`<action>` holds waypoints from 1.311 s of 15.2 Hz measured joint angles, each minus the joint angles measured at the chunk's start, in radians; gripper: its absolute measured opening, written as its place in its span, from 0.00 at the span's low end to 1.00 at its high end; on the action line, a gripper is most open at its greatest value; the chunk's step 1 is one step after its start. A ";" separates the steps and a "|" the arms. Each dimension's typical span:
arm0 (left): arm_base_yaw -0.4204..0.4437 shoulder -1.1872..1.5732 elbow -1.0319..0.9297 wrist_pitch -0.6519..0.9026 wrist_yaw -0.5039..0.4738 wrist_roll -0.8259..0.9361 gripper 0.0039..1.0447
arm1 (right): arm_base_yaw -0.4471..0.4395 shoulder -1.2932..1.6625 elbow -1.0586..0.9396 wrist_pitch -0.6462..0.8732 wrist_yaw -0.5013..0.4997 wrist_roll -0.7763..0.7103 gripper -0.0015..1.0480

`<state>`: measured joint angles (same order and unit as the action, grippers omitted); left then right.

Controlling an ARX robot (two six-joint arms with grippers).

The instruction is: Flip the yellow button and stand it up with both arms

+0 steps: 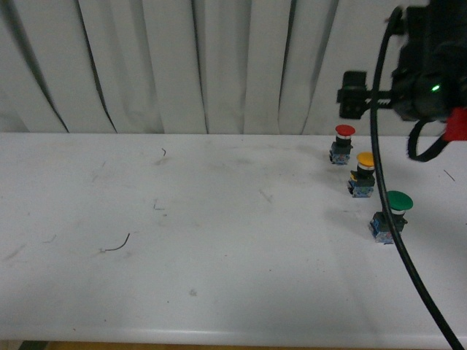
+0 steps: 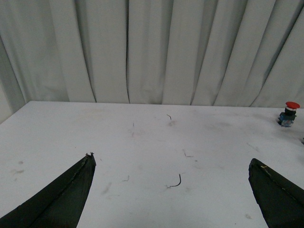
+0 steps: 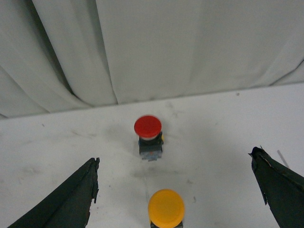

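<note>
Near the table's (image 1: 219,292) right edge, yellow button (image 1: 364,175) stands upright; both grippers gape apart.

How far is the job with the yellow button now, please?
The yellow button already stands cap up on its block, between the red button and the green button. Nothing is in hand: the right hand hangs open above it, and the left hand is open, away from it.
</note>
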<state>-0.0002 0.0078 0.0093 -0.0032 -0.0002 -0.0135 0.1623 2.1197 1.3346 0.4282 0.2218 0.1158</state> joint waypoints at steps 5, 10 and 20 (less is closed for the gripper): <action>0.000 0.000 0.000 0.000 0.000 0.000 0.94 | -0.107 -0.608 -0.594 0.206 -0.235 0.051 0.94; 0.000 0.000 0.000 0.000 0.000 0.000 0.94 | -0.163 -1.493 -1.077 -0.135 -0.225 -0.082 0.57; 0.000 0.000 0.000 0.000 0.000 0.000 0.94 | -0.163 -1.889 -1.243 -0.280 -0.225 -0.110 0.02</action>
<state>-0.0002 0.0078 0.0093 -0.0032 -0.0002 -0.0139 -0.0002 0.2302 0.0914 0.1486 -0.0029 0.0055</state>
